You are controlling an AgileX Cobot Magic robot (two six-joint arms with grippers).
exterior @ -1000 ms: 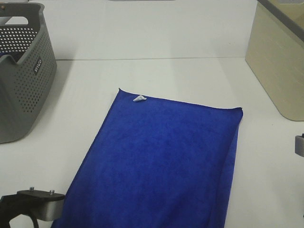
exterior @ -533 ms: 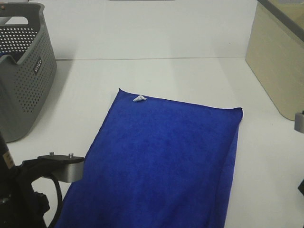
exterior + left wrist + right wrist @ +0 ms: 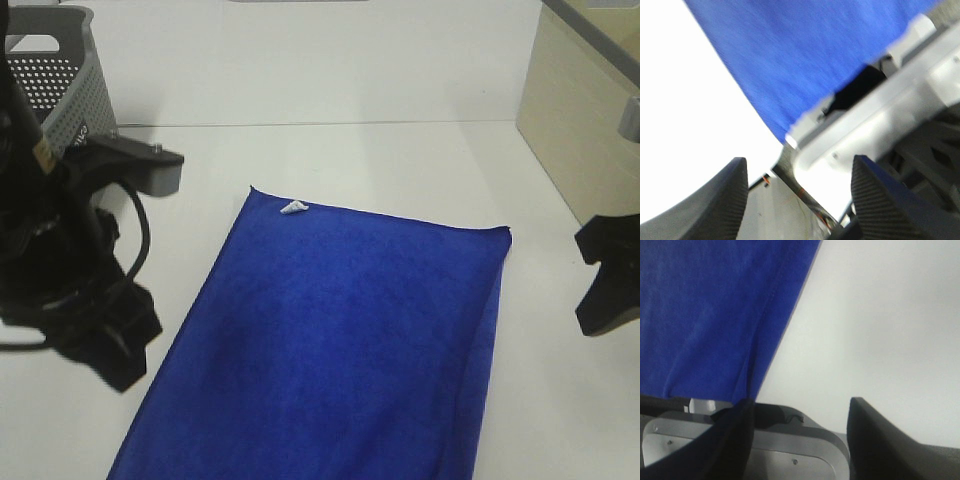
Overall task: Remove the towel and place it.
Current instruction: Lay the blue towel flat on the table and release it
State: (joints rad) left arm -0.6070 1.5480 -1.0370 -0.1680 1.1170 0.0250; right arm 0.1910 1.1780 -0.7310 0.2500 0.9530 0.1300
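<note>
The royal-blue towel (image 3: 340,340) lies spread flat on the white table, with its small white tag (image 3: 292,208) at the far left corner. My left gripper (image 3: 108,345) hangs just off the towel's left edge, clear of the cloth. In the left wrist view the left gripper (image 3: 800,200) is open and empty, with the towel (image 3: 800,60) beyond its fingers. My right gripper (image 3: 606,288) hovers to the right of the towel's far right corner. The right wrist view shows the right gripper (image 3: 800,440) open, with the towel's edge (image 3: 715,315) beside it and nothing held.
A grey perforated basket (image 3: 62,92) stands at the far left, partly behind the left arm. A beige bin (image 3: 585,130) fills the far right corner. The towel's near end runs off the bottom of the head view.
The left arm has risen from the bottom left corner and moved back towards the basket. The right gripper has come into view at the right. The towel has not moved.
</note>
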